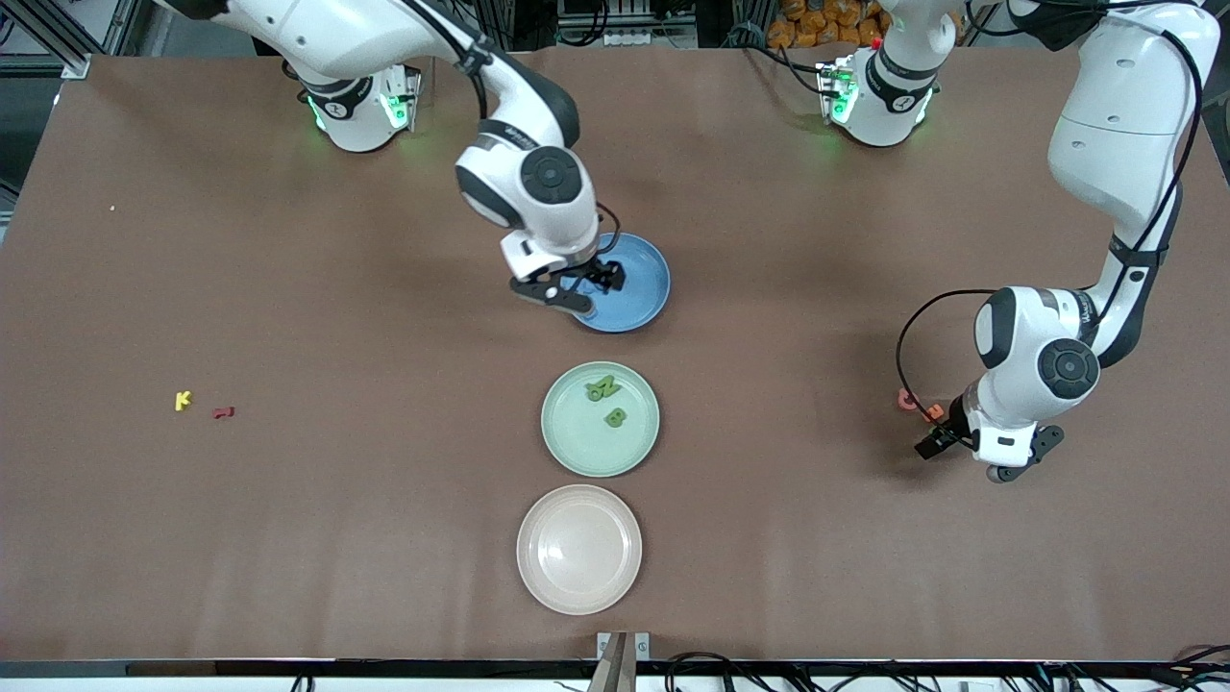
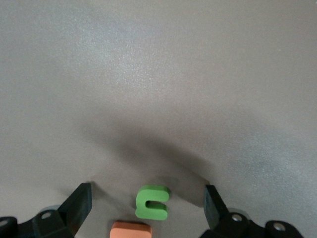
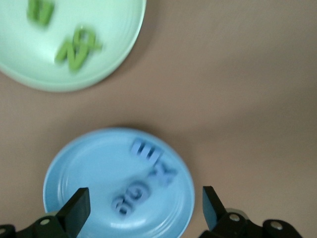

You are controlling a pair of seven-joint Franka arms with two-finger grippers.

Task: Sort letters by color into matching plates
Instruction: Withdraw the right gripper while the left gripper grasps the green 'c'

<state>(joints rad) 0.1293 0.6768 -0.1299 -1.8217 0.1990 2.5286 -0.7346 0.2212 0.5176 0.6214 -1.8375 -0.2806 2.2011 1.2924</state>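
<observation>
My left gripper (image 1: 990,447) is open and low over the table at the left arm's end. In the left wrist view it (image 2: 147,189) straddles a green letter (image 2: 152,202), with an orange letter (image 2: 131,230) beside it. The front view shows the orange letter (image 1: 932,413) and a pink letter (image 1: 905,400); the green one is hidden under the hand. My right gripper (image 1: 572,288) is open and empty over the blue plate (image 1: 644,288), which holds several blue letters (image 3: 148,173). The mint green plate (image 1: 577,432) holds green letters (image 1: 602,388).
A cream-beige plate (image 1: 579,549) sits nearer the front camera than the green plate. A yellow letter (image 1: 183,401) and a red letter (image 1: 223,412) lie toward the right arm's end of the table.
</observation>
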